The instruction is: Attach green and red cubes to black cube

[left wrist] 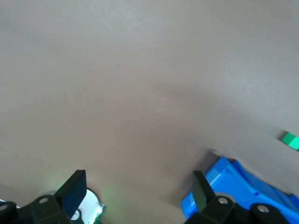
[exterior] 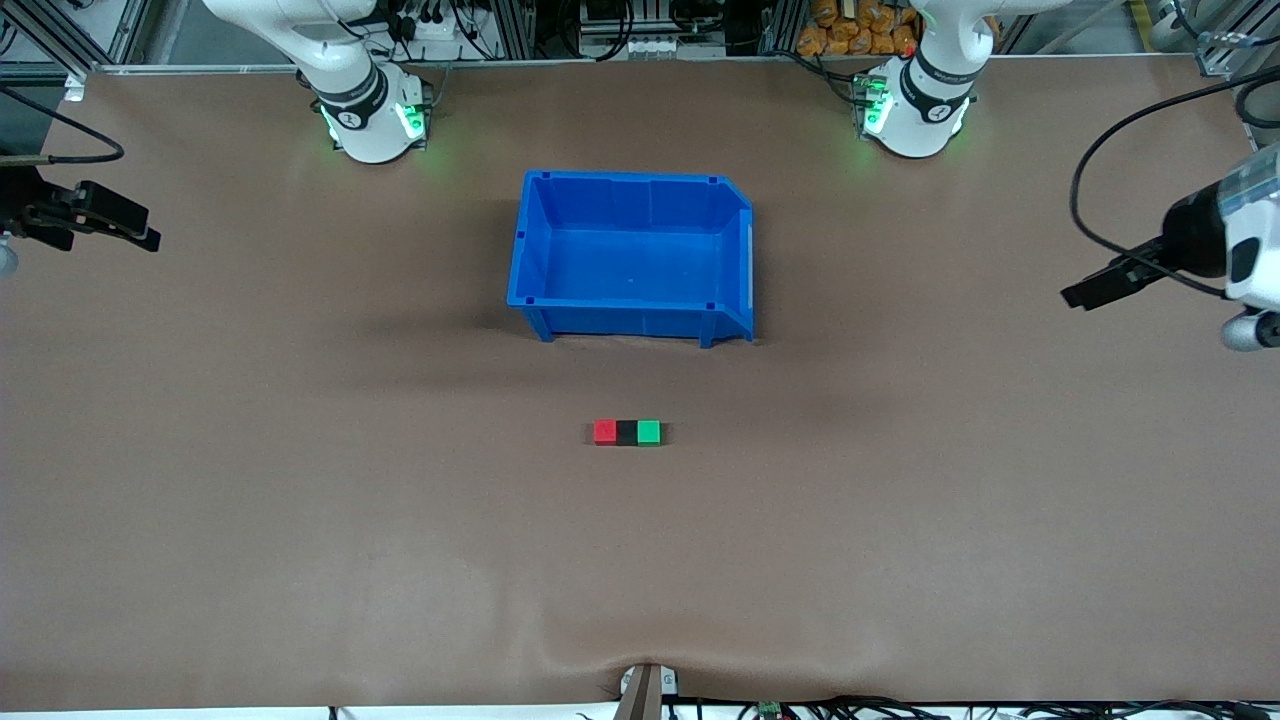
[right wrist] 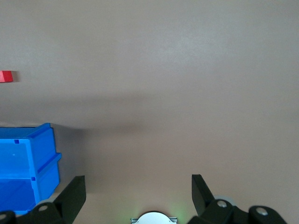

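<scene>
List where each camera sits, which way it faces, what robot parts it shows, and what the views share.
Front view: high across the table, facing both bases; red cube, black cube, green cube in a row; left gripper, right gripper.
Left wrist view: down at table past its open fingers.
Right wrist view: likewise, open fingers.
Shared: blue bin.

Robotics lab: 2 bench-mounted arms, brown-covered table [exterior: 300,520], aluminium framing [exterior: 60,40], cabling along edges.
</scene>
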Motion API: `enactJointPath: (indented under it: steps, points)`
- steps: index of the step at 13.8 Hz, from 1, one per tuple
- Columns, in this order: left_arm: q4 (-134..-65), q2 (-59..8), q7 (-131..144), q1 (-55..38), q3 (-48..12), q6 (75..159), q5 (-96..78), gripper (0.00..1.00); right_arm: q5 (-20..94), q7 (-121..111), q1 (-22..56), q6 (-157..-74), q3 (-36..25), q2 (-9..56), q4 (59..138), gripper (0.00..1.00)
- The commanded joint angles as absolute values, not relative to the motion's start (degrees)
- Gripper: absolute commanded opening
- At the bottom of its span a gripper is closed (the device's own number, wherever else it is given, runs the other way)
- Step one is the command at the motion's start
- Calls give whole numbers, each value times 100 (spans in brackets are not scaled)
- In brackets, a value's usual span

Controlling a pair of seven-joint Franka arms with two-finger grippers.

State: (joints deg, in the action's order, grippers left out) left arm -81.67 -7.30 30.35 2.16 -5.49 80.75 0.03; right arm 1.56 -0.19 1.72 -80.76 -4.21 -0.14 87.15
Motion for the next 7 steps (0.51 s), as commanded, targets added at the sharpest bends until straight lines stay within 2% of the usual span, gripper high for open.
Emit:
enactJointPath:
  steps: [1, 7]
  points:
    - [-8542, -396, 2568, 421, -606, 8077, 44, 100, 158, 26, 176, -8060, -413, 18, 8631, 100]
    - [-8587, -229, 1863, 659, -571, 7823, 79, 100, 106, 26, 167, -8051, -413, 9, 8631, 100]
